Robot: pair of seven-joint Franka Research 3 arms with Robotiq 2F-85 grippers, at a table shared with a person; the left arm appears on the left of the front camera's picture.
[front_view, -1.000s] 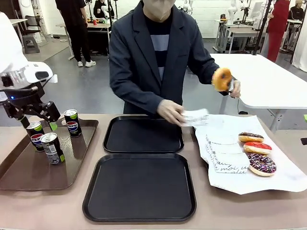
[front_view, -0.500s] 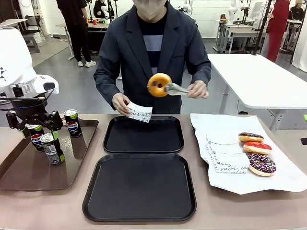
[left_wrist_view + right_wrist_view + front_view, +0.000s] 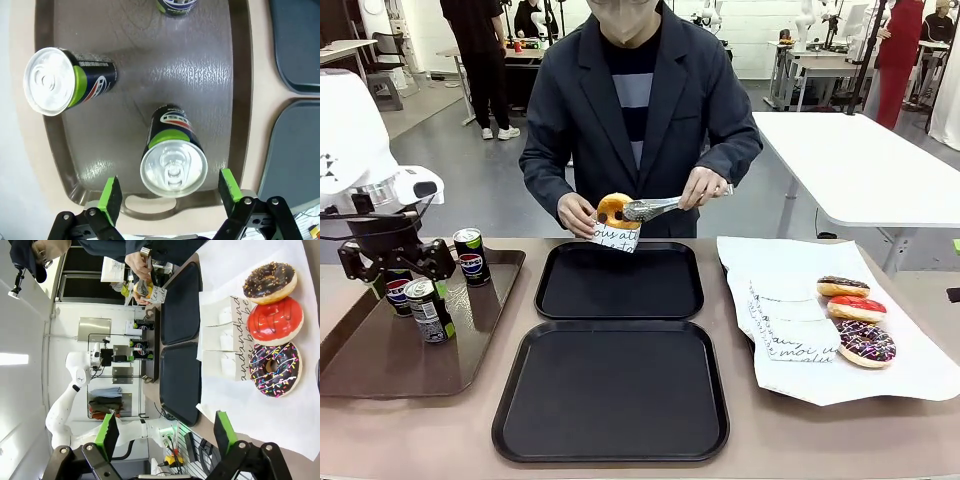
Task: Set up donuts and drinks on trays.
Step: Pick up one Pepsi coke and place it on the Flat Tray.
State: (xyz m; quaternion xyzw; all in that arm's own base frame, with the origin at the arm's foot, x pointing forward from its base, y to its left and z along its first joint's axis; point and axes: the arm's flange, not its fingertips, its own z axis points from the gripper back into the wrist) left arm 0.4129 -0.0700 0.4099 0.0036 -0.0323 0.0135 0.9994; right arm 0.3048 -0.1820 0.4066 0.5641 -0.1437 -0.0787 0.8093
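Your left jaws are hanging spread wide over the brown tray (image 3: 200,75). The nearest can (image 3: 173,167) is standing upright, lined up between them, straight below. Farther off, the person (image 3: 640,120) is bagging a donut (image 3: 616,208).

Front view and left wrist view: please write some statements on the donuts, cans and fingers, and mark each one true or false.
1. The person holds a glazed donut with tongs at a paper sleeve. True.
2. Three donuts lie on the white paper. True.
3. The fingers of the left gripper are shut on a can. False: they are open, the can between them.
4. The cans stand on the white paper. False: they stand on the brown tray.
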